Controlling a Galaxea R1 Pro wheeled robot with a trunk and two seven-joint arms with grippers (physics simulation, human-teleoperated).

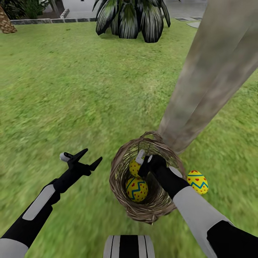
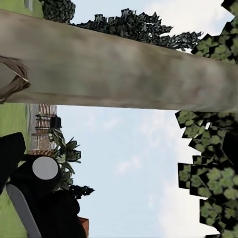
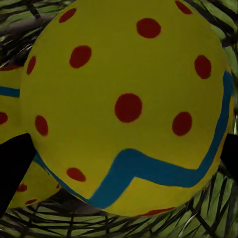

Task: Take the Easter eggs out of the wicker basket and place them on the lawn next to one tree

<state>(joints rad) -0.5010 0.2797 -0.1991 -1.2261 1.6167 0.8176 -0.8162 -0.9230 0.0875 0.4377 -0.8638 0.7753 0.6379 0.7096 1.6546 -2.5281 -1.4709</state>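
The wicker basket (image 1: 143,211) stands on the lawn (image 1: 71,89) at the foot of the tree (image 1: 208,82). Two Easter eggs lie inside it, one low in the middle (image 1: 137,189) and one behind it (image 1: 134,167). A third egg (image 1: 197,181) rests on the grass just right of the basket, near the trunk. My right gripper (image 1: 142,162) reaches down into the basket at the rear egg. In the right wrist view that egg (image 3: 129,104) sits very close, with a dark finger (image 3: 14,166) at each side. My left gripper (image 1: 92,154) hangs open and empty over the grass left of the basket.
A dark spiky palm bush (image 1: 132,18) grows at the far edge of the lawn, with a paved strip behind it. Open grass stretches to the left and ahead. The left wrist view looks past the trunk (image 2: 124,69) to sky and foliage.
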